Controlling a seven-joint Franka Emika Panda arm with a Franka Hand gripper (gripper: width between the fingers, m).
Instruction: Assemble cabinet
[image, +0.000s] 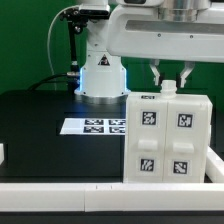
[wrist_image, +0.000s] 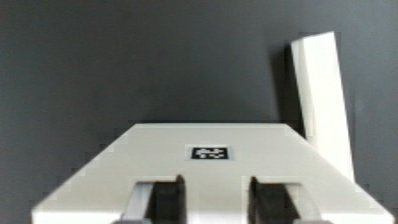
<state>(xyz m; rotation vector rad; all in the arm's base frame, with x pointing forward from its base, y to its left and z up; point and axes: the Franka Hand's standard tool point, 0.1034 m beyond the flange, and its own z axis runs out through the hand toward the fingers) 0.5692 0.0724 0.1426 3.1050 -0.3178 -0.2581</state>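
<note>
The cabinet (image: 165, 138) is a white boxy body that stands upright on the black table at the exterior view's right, with several square tags on its front. My gripper (image: 172, 80) hangs straight above it, its fingertips at a small raised part of the top edge. In the wrist view a tagged white face of the cabinet (wrist_image: 214, 150) runs away below the gripper (wrist_image: 214, 200). The two dark fingers (wrist_image: 157, 200) stand close together with white cabinet plastic between them. A narrow white panel (wrist_image: 317, 90) lies alongside.
The marker board (image: 95, 126) lies flat on the table left of the cabinet. The robot's white base (image: 100, 75) stands behind it. A white rail (image: 60, 198) runs along the table's front edge. A small white piece (image: 3, 152) shows at the left edge.
</note>
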